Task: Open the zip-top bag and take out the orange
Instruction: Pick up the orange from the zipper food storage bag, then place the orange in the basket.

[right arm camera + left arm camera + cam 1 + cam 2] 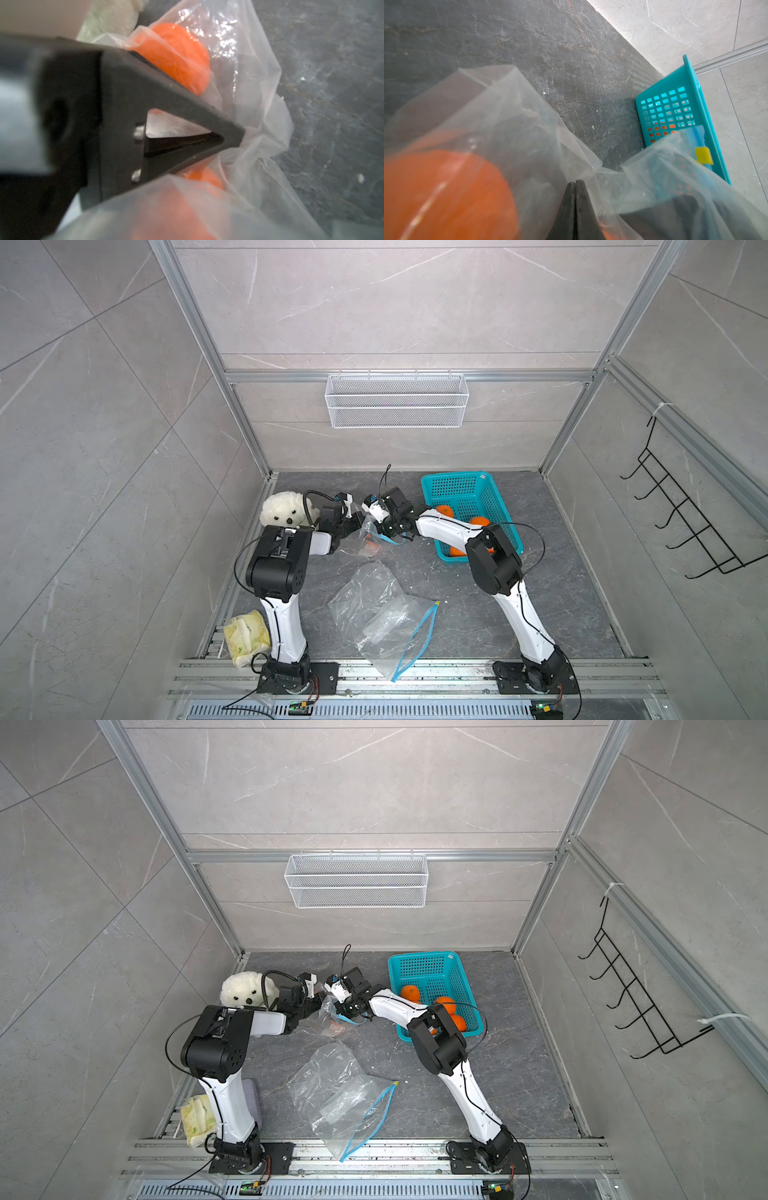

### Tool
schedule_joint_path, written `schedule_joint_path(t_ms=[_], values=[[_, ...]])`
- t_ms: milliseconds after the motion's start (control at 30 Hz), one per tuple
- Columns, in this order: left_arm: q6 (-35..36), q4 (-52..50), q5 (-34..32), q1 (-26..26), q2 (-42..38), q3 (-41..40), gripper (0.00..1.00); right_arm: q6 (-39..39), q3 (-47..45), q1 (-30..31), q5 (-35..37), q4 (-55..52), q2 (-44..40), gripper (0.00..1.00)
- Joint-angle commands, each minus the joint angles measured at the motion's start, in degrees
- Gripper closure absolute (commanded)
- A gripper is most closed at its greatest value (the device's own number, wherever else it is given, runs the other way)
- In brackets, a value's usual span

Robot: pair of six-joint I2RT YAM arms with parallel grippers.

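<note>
A clear zip-top bag [362, 536] [326, 1017] hangs between my two grippers, just above the dark table at its far middle. My left gripper [358, 526] [575, 182] is shut on a fold of its film; in the right wrist view its black finger [239, 133] pinches the plastic. An orange [446, 193] [178, 58] sits inside, seen through the film. The blue zip strip and its yellow slider [703, 155] hang on the right arm's side. My right gripper [379, 529] is at the bag's mouth, its fingertips hidden by the film.
A teal basket [455, 475] [666, 112] holding several oranges stands right of the grippers. A white plush toy [282, 510] sits behind the left arm. One empty clear bag lies at mid-table. A tissue pack [245, 637] lies by the left base.
</note>
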Motion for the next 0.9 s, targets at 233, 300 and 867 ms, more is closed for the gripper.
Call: schedule_joint_path(t_ms=[233,300,867], values=[[-2.14,0.60,-2.49,2.40,4.89,1.72,1.00,0.03,-13.12,0.75,4.17,0.72,-14.73,0.50],[-2.44,0.98,-2.25,2.67,5.88,2.06,1.00,0.58,-16.19,0.54,5.78,1.65,-18.04,0.50],[-4.11,1.88,-0.53,3.54,-0.67,3.11,0.64,6.85,-36.08,-14.79,6.68,9.60,-41.17,0.56]])
